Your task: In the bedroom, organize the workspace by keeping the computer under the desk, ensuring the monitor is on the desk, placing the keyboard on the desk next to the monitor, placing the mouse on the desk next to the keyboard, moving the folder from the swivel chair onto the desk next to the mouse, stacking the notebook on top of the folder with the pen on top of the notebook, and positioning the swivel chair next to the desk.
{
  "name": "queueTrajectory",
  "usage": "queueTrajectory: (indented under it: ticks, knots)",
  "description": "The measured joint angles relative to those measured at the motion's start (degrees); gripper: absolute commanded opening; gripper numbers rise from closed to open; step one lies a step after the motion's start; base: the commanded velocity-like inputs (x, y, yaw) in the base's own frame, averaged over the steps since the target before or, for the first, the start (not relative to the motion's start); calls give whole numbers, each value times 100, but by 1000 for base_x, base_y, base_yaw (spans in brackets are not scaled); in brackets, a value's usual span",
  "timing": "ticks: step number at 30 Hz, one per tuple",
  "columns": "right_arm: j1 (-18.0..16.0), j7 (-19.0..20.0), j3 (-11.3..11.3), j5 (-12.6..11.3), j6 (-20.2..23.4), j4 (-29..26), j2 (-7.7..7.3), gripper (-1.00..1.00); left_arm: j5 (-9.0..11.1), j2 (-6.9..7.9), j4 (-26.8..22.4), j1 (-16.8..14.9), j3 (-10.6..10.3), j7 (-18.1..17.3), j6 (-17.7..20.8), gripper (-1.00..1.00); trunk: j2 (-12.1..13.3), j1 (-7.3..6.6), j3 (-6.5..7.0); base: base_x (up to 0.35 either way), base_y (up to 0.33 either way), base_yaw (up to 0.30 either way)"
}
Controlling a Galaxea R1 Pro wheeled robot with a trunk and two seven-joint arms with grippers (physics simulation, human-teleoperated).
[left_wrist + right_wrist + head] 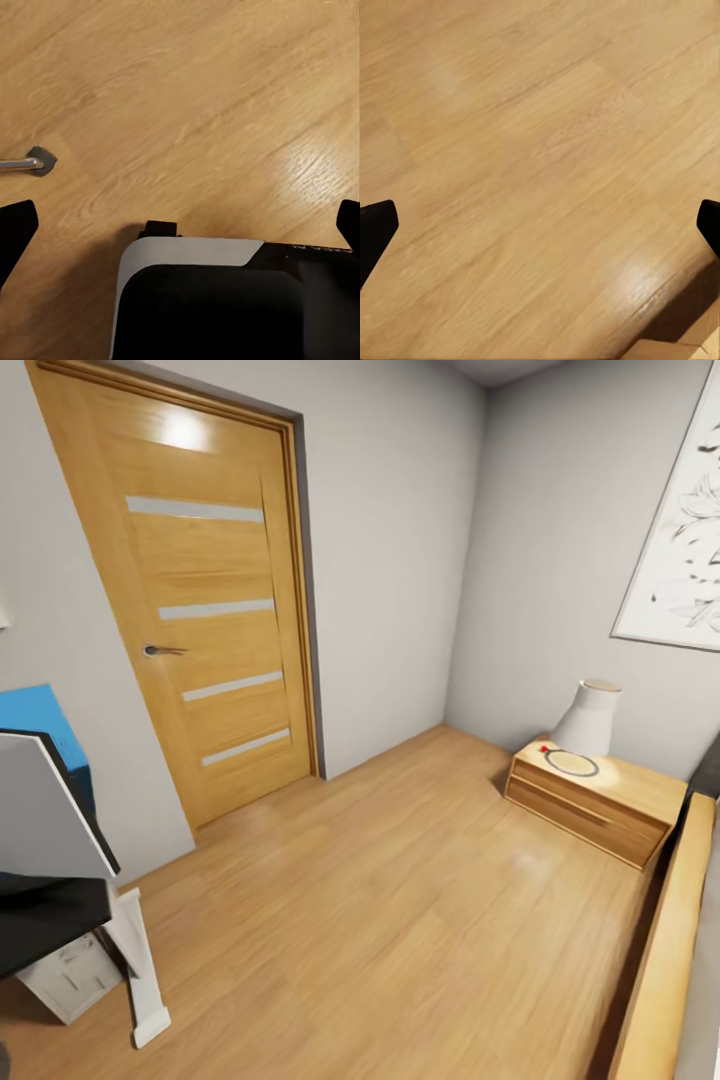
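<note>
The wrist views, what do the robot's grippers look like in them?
Little shows. Each gripper has two black fingers with angled tips at the frame's edges: the left gripper and the right gripper, both over wooden floor. In the left wrist view a glossy black robot part with a white rim and faint lettering lies below.

Open wooden floor [400, 900] centre; desk [50, 910] at 8 o'clock, nightstand [590, 800] at 3 o'clock obstruct.
</note>
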Motion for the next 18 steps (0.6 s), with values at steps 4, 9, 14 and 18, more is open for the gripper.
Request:
queueTrajectory:
  ticks: [4,9,14,18]
  knots:
    - [0,0,0,0,2,0,-3,100,3,-2,0,0,0,3,11,100,0,0,-35,321,0,56]
    - [-1,0,0,0,7,3,-6,100,6,0,0,0,0,7,20,100,0,0,-79,322,0,60]
    - [-2,1,0,0,9,4,-4,100,8,2,0,0,0,9,15,100,0,0,-124,318,57,61]
    - [-3,0,0,0,10,1,-7,100,3,-2,0,0,0,10,13,100,0,0,-159,288,182,61]
